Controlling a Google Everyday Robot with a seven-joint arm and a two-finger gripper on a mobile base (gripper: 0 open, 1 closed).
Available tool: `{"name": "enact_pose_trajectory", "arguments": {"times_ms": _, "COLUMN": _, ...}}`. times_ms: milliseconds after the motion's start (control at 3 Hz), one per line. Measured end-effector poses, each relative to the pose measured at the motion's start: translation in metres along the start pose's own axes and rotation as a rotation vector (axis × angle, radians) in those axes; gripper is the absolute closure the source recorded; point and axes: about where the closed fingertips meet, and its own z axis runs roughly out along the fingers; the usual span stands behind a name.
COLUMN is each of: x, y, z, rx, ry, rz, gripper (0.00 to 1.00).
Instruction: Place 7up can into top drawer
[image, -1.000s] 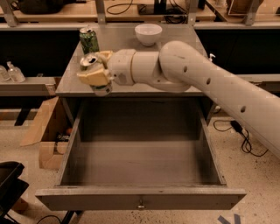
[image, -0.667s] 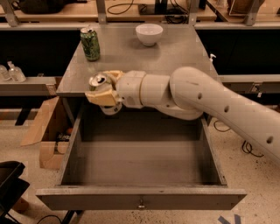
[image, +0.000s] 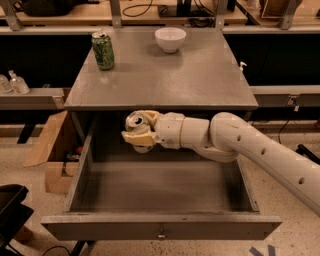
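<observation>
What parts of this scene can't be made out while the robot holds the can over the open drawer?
- 7up can: camera view; the gripper, shut around it above the top drawer, covers its label.
- Drawer's back: camera view; shadowed under the table.
- Robot arm: cut off by the right edge; base unseen.
- Green can: lettering too small.

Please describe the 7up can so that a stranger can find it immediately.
Look below the front edge of the grey table, above the open top drawer. There the gripper holds the 7up can between its fingers. It is pale silver and held in the air, unlike the dark green can standing upright on the tabletop.
</observation>
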Motion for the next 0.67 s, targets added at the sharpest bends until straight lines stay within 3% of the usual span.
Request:
{"name": "enact_pose_trajectory", "arguments": {"times_ms": 333, "x": 0.0691, "y": -0.0424, "z": -0.0072, "rx": -0.05, "ry": 0.004, "rz": -0.043, "gripper": 1.0}}
{"name": "enact_pose_trajectory", "arguments": {"times_ms": 667, "x": 0.0725, "y": -0.0478, "z": -0.0088, "rx": -0.048, "ry": 0.005, "rz": -0.047, "gripper": 1.0}}
